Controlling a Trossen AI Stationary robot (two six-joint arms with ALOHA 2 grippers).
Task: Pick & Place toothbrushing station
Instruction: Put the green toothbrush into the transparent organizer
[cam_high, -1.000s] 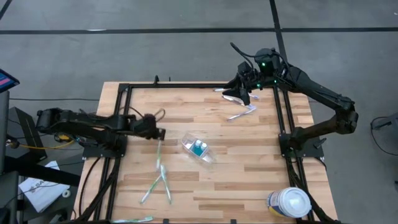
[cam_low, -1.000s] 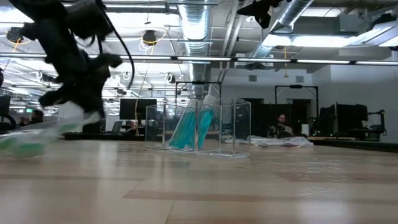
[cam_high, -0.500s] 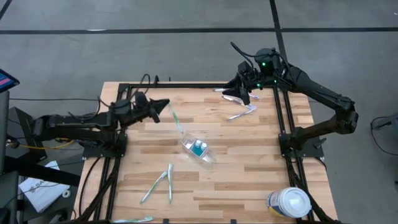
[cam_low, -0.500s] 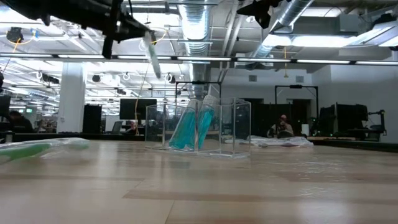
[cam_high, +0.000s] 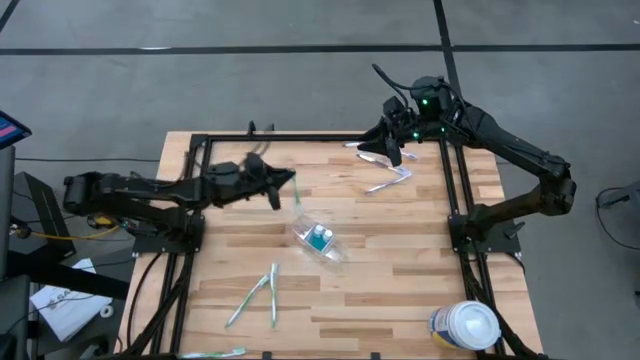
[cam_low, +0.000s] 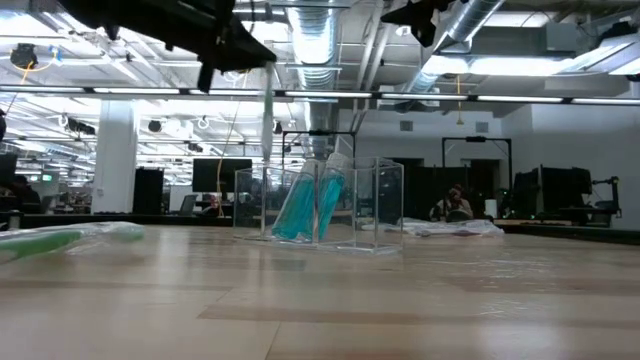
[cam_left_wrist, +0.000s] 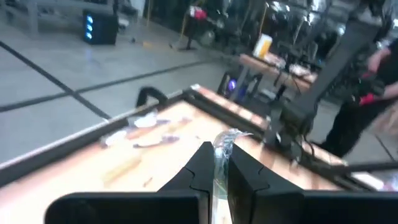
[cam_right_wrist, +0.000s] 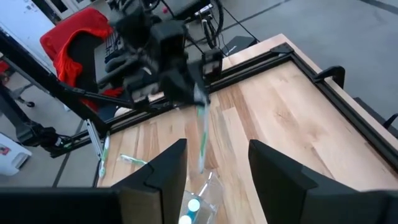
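- Left hand (cam_high: 283, 184) pinched a wrapped toothbrush (cam_high: 297, 192) above the surface (cam_high: 400, 260), just beside the holder (cam_high: 319, 240).
- Right hand (cam_high: 388, 150) hung spread at the far corner.

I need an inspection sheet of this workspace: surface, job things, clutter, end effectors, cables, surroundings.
Surface: wooden table inside a black frame.
Job's things: clear holder mid-table, holding blue-green items.
Clutter: wrapped toothbrushes near the front edge, more wrapped items at the back right, white-lidded tub at the front right corner.
End effectors: left end effector shut on a wrapped toothbrush, raised beside the holder; right end effector open, at the back right.
Cables: black cables run down the left frame.
Surroundings: grey floor; people beyond the table.
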